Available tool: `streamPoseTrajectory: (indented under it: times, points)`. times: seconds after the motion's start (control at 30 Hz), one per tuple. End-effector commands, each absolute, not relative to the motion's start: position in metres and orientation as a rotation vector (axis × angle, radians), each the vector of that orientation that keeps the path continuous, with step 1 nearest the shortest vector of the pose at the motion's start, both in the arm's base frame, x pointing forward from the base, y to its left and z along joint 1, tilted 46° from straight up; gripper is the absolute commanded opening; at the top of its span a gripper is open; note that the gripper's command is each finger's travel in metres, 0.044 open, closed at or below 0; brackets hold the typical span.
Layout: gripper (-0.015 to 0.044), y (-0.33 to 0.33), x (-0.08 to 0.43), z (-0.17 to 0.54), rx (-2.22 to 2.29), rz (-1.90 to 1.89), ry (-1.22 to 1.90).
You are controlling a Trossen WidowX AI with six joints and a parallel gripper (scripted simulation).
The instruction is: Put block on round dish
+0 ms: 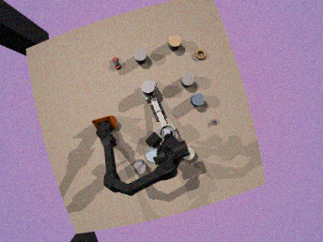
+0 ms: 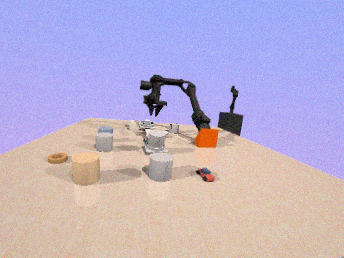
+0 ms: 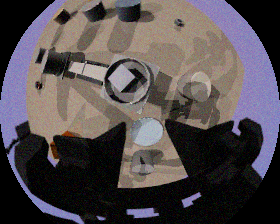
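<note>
The balance beam (image 1: 159,112) (image 3: 90,70) carries one grey cup (image 1: 148,87) (image 2: 156,139) (image 3: 55,62) upright on its far end. Its near end has no cup. A light grey square block (image 3: 121,77) lies in the round pan there, uncovered. The other grey cup (image 1: 139,166) (image 2: 174,128) (image 3: 142,162) stands on the table just beyond the pale blue round dish (image 1: 151,156) (image 3: 147,131). The dish is bare. My gripper (image 2: 154,113) (image 3: 145,123) is partly open and empty, pointing down, high above the table near the dish and the near pan. The hand partly hides that pan in the top view.
A cream cylinder (image 1: 190,153) (image 3: 201,86) stands on the other side of the dish. A blue cylinder (image 1: 197,99) (image 2: 105,131) and grey cylinder (image 1: 188,80) (image 2: 104,142) stand beside the balance. An orange box (image 1: 104,123) (image 2: 207,138) is by the arm's base. A tan cylinder (image 1: 175,41) (image 2: 86,168) and toy car (image 1: 116,63) (image 2: 205,174) are farther off.
</note>
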State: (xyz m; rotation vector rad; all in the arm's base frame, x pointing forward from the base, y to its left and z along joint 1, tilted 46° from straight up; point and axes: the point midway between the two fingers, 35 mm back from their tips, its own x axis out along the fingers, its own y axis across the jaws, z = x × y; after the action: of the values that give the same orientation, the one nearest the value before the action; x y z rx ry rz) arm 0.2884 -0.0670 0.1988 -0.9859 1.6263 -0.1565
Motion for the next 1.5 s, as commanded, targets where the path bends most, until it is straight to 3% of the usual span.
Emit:
streamPoseTrajectory:
  times: [0.0,0.57,1.47]
  points:
    - [0.026,-0.058,0.298,0.193,-1.102,-0.054,1.663]
    - [0.026,-0.016,0.326,0.167,-1.545,0.405,1.754]
    - [0.026,-0.041,0.327,0.143,-1.549,0.407,1.755]
